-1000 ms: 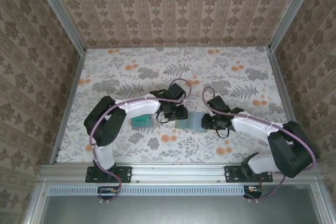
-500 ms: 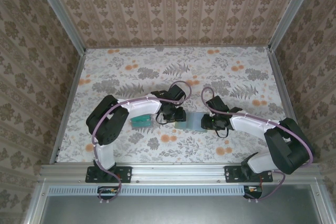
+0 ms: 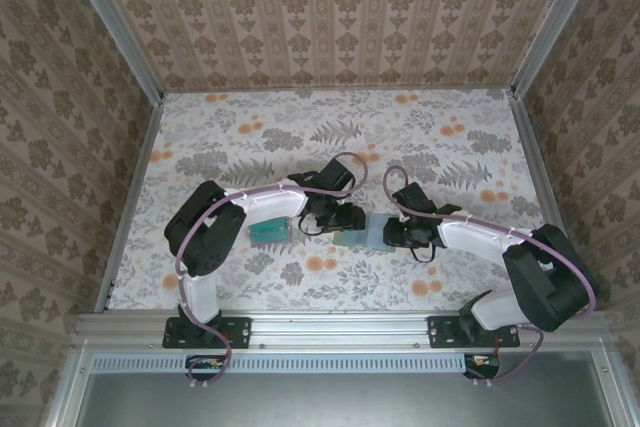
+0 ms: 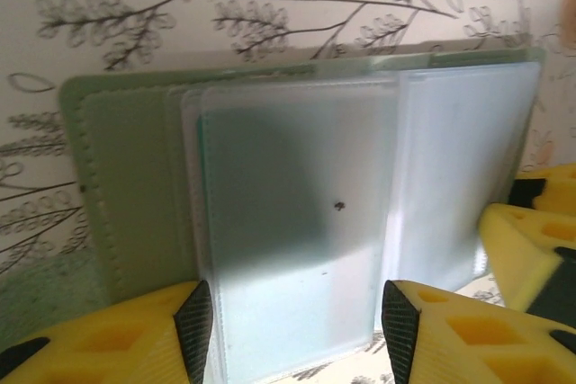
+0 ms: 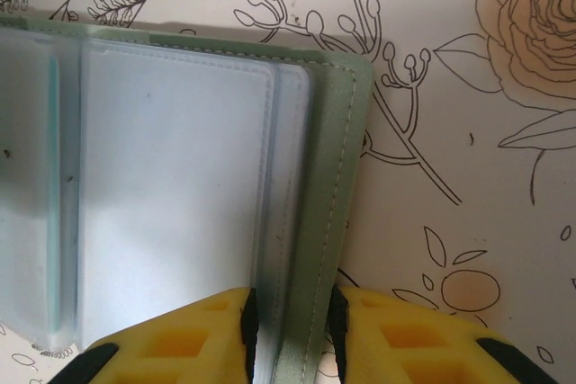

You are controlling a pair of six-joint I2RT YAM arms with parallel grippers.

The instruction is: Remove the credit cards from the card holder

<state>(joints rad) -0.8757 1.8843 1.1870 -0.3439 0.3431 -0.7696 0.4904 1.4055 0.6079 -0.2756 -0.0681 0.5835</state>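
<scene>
progress looks partial to me: a small pile of credit cards [image 3: 268, 231] lies on the floral table [image 3: 250, 137] at about 9 o'clock from the card holder [image 3: 365, 233], so some are out. in the left wrist view a teal card [image 4: 297, 258] sits inside a frosted sleeve [image 4: 450, 159], so i judge at least that one is left to pull.

the holder lies open and flat at the middle of the table. its cover is dull green, soft-looking, with a stitched seam near the rim, and its pockets are milky, semi-clear plastic with rounded corners. the cards look thin, stiff and rectangular.

my right gripper [image 5: 290, 325] comes in from the holder's 3 o'clock side, jaws part open over the green cover edge. my left gripper [image 4: 297, 321], at the holder's 9 o'clock end, stands parted, fingertips either side of the carded sleeve, holding nothing as far as i can tell.
</scene>
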